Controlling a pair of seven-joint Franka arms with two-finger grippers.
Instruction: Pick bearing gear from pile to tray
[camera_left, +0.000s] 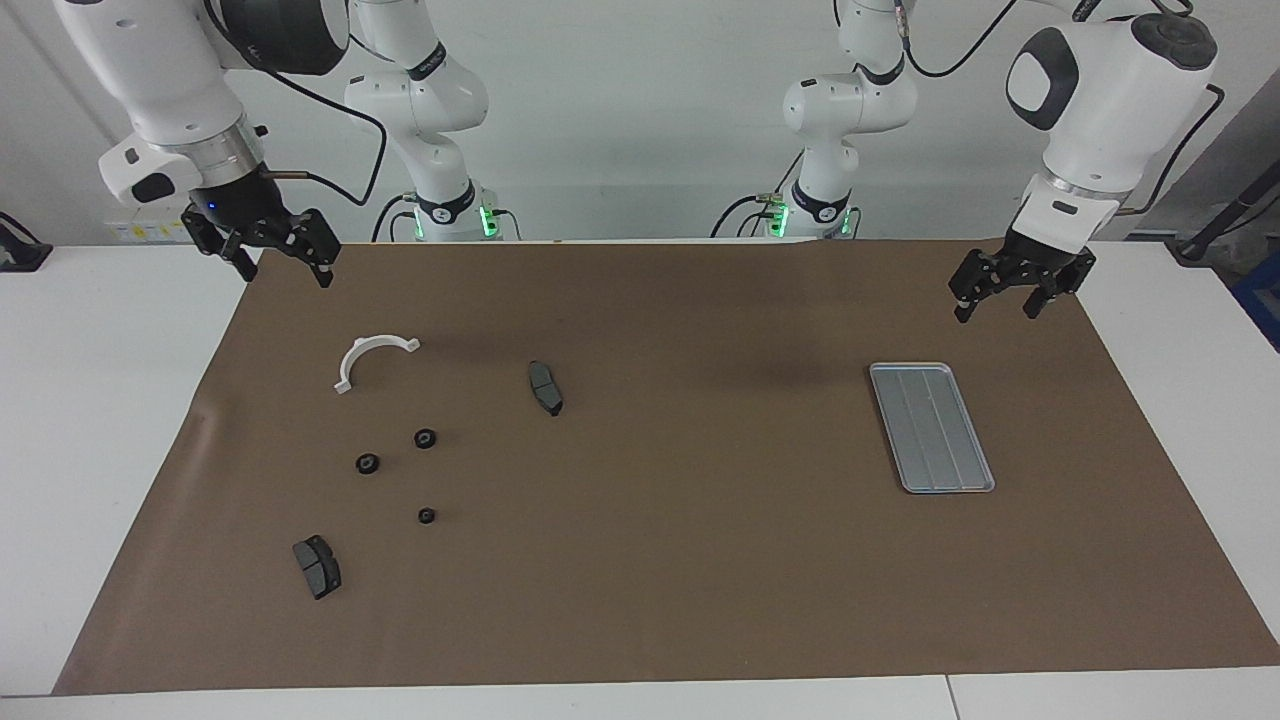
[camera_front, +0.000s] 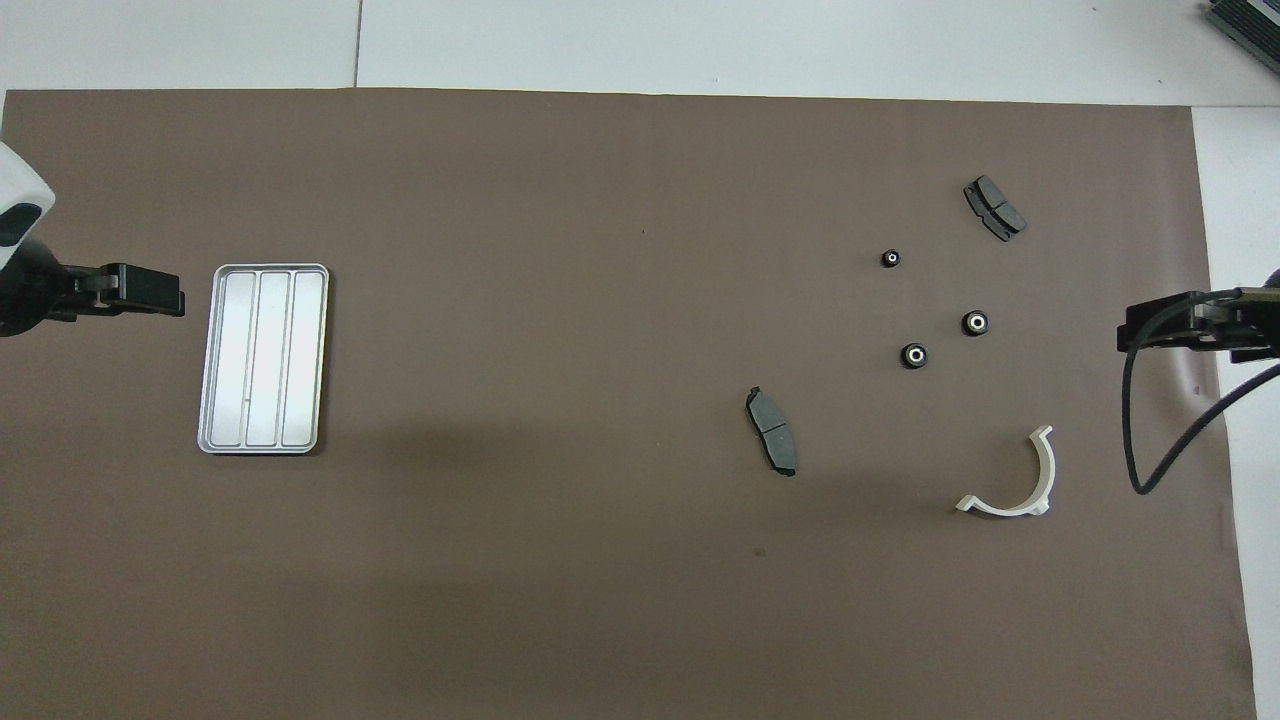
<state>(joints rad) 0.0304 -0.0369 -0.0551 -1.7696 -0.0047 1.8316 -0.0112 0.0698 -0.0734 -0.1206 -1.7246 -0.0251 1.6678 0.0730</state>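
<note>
Three small black bearing gears (camera_left: 425, 438) (camera_left: 367, 464) (camera_left: 426, 516) lie loose in the pile on the brown mat at the right arm's end; the overhead view shows them as round pieces. The silver ridged tray (camera_left: 932, 428) (camera_front: 264, 358) lies empty at the left arm's end. My right gripper (camera_left: 286, 275) (camera_front: 1125, 335) hangs open and empty over the mat's edge beside the pile. Over the mat beside the tray, my left gripper (camera_left: 996, 310) (camera_front: 178, 298) is open and empty too.
Two dark grey brake pads (camera_left: 545, 388) (camera_left: 317, 567) and a white curved bracket (camera_left: 372, 358) lie among the gears. The brown mat (camera_left: 700, 560) covers most of the white table.
</note>
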